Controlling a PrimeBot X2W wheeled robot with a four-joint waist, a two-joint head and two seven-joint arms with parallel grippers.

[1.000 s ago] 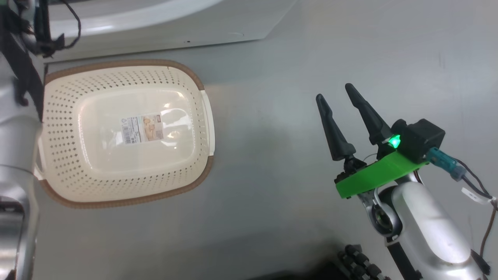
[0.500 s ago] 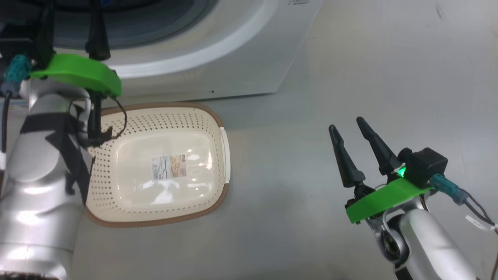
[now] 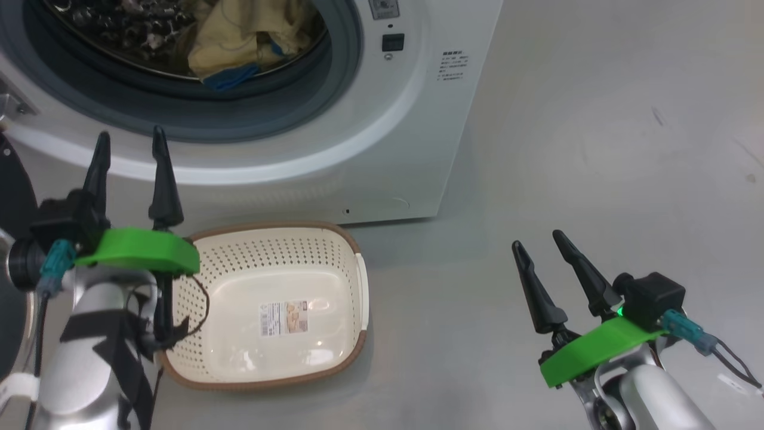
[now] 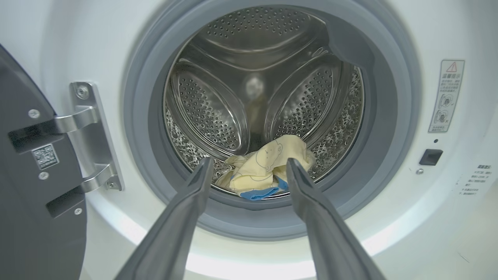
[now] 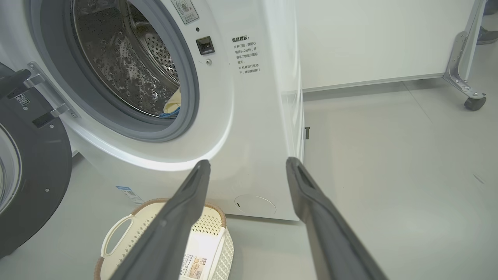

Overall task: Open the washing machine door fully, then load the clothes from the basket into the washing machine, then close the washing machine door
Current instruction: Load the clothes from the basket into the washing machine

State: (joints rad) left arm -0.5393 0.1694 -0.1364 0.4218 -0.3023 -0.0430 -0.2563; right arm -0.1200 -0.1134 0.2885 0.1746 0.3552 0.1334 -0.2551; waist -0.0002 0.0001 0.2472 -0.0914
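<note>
- The clothes [image 3: 239, 36] lie inside the washing machine [image 3: 394, 149], at the front of the drum [image 4: 218, 109].
- The basket [image 3: 268, 257] stands on the floor [image 3: 567, 149], just before the machine.
- The washing machine door [image 5: 35, 175] stands left of the opening.

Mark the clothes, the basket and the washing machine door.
clothes [image 4: 268, 161]: left wrist view, middle of the yellow fabric.
basket [image 3: 268, 254]: head view, far perforated wall.
washing machine door [image 5: 46, 167]: right wrist view, black ring.

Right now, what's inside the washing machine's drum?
Pale yellow clothes with a blue cloth piece lie at the front of the drum. Anything underneath the pile is covered.
</note>
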